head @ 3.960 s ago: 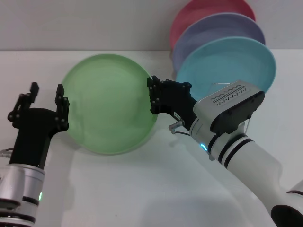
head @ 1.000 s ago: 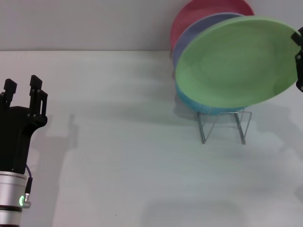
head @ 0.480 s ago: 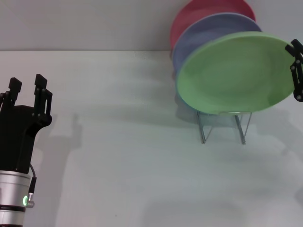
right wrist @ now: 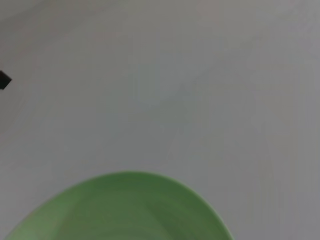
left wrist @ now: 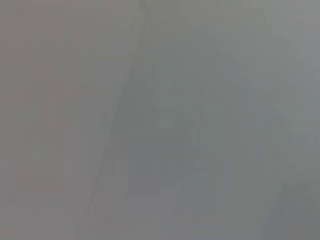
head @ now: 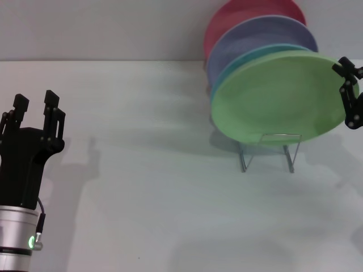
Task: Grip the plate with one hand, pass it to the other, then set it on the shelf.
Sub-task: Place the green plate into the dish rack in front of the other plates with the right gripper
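Observation:
The pale green plate (head: 278,96) leans tilted at the front of the shelf (head: 281,135), a thin wire rack, with its lower edge down at the wires. My right gripper (head: 349,93) is at the plate's right rim, shut on it. The plate's rim also fills the lower part of the right wrist view (right wrist: 125,210). Far from the rack, at the front left of the table, my left gripper (head: 35,103) stands open and upright, holding nothing. The left wrist view holds only a grey surface.
Behind the green plate stand a light blue plate (head: 241,67), a lavender plate (head: 255,39) and a pink plate (head: 244,12) in the same rack. The white table (head: 147,170) stretches between the rack and my left arm.
The green plate has come down and settled lower against the rack, hiding most of the light blue plate. My right gripper moved down and slightly left with it. The left arm barely shifted.

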